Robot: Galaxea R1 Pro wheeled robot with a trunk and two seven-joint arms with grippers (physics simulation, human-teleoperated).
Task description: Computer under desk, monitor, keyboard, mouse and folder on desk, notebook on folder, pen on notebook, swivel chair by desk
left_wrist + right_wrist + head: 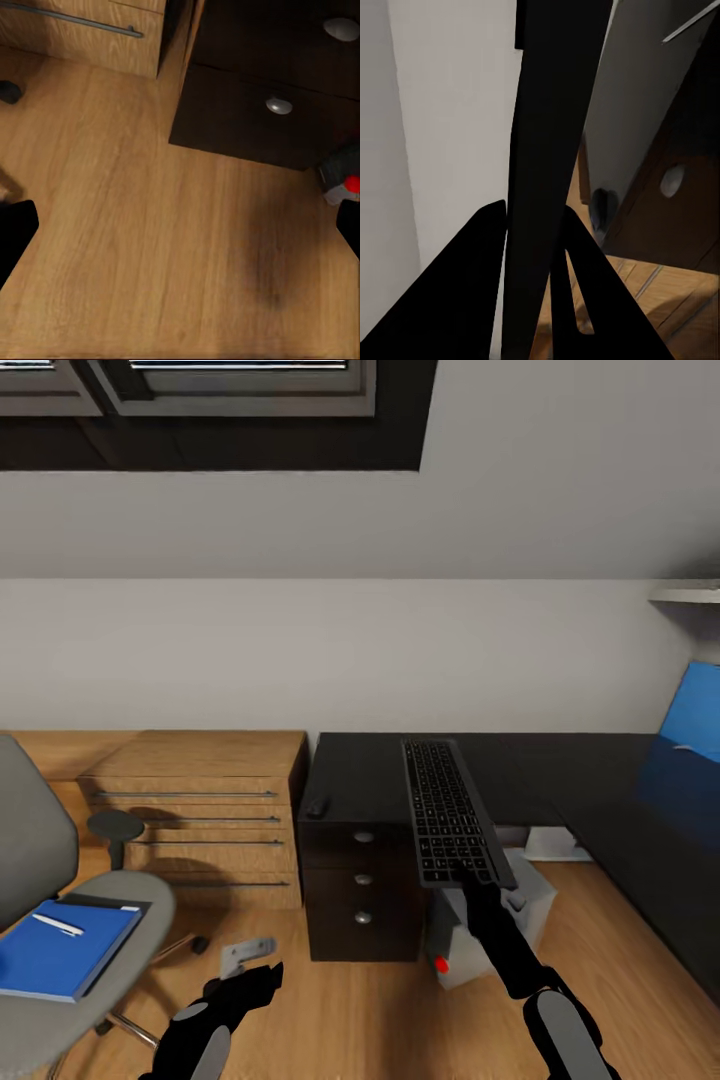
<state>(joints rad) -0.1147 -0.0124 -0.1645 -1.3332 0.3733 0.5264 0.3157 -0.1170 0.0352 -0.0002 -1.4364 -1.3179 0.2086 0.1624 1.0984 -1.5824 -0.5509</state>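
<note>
Glossy black desk (560,775) on wooden floor (380,1010), against white wall (400,650).

Both arms are glossy black with rounded, segmented shells. The left arm (205,1030) carries a pale grey oval panel on its forearm and ends in a black, angular left gripper (262,978). The right arm (545,1000) has a similar grey oval panel and narrows to a slim black wrist. The right gripper's fingers (472,300) are flat black wedges tapering to points.
</note>
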